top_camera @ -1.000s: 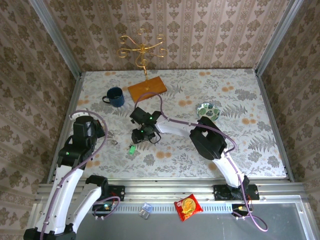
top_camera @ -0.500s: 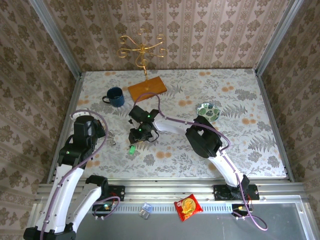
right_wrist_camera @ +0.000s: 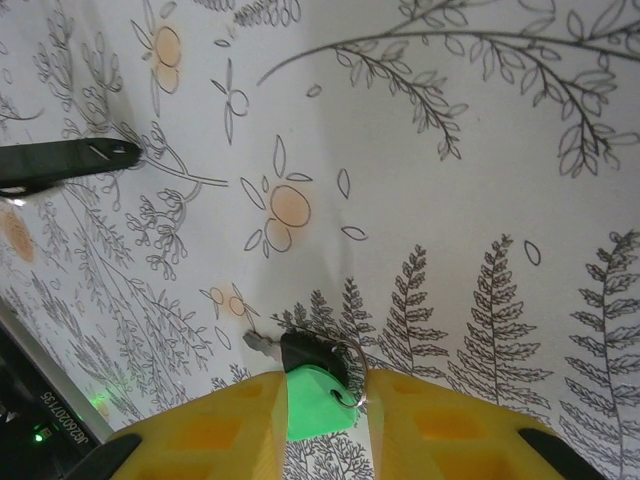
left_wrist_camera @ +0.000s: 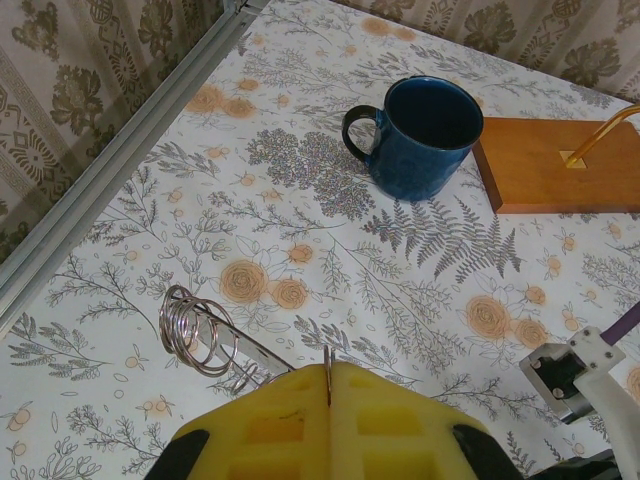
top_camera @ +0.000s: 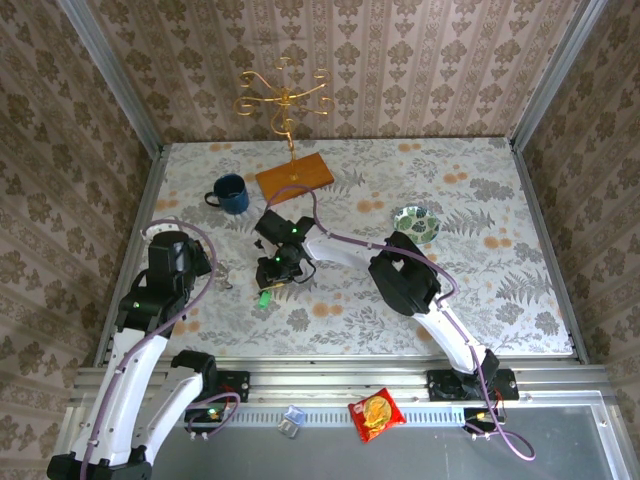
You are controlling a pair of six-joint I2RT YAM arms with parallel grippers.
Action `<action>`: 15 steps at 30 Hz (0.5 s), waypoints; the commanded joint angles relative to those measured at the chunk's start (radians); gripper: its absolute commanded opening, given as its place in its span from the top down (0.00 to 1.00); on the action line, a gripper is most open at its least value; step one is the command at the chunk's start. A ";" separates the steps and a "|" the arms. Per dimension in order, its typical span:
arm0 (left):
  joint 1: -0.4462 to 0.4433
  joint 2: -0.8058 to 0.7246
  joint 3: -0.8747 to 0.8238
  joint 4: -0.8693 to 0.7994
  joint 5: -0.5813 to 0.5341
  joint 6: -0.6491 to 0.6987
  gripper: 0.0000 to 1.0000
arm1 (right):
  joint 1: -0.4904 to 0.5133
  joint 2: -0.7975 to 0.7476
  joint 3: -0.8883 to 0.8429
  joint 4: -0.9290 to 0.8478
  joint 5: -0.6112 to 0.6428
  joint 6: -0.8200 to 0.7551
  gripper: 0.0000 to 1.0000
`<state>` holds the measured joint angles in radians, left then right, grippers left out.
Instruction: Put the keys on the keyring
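Shifted onto green key (right_wrist_camera: 315, 405), right pincer (right_wrist_camera: 322, 388) sits half-open astride it; left pincer (left_wrist_camera: 328, 372) shut; mug (left_wrist_camera: 420, 168) seemingly empty.

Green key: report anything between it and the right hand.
Nothing visible. The green key lies between the open fingers of the right hand, the dark key just beyond it, a thin wire loop beside its head.

Right gripper (top_camera: 270, 280) moved left over green key (right_wrist_camera: 316, 405), jaws narrowing

No legible text; blurred white print on a dark casing (right_wrist_camera: 30, 412).
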<state>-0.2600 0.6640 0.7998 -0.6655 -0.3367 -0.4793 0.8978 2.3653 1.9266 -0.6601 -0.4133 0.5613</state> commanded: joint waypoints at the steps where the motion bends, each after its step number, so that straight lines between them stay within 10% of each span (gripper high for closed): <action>1: 0.007 -0.004 -0.001 0.018 0.005 -0.006 1.00 | 0.008 0.033 0.041 -0.063 -0.016 0.003 0.72; 15: 0.007 -0.006 -0.005 0.021 0.004 -0.004 1.00 | 0.011 0.069 0.087 -0.095 -0.033 -0.007 0.81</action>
<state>-0.2600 0.6636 0.7982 -0.6655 -0.3367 -0.4789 0.9020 2.4046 1.9804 -0.7147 -0.4244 0.5564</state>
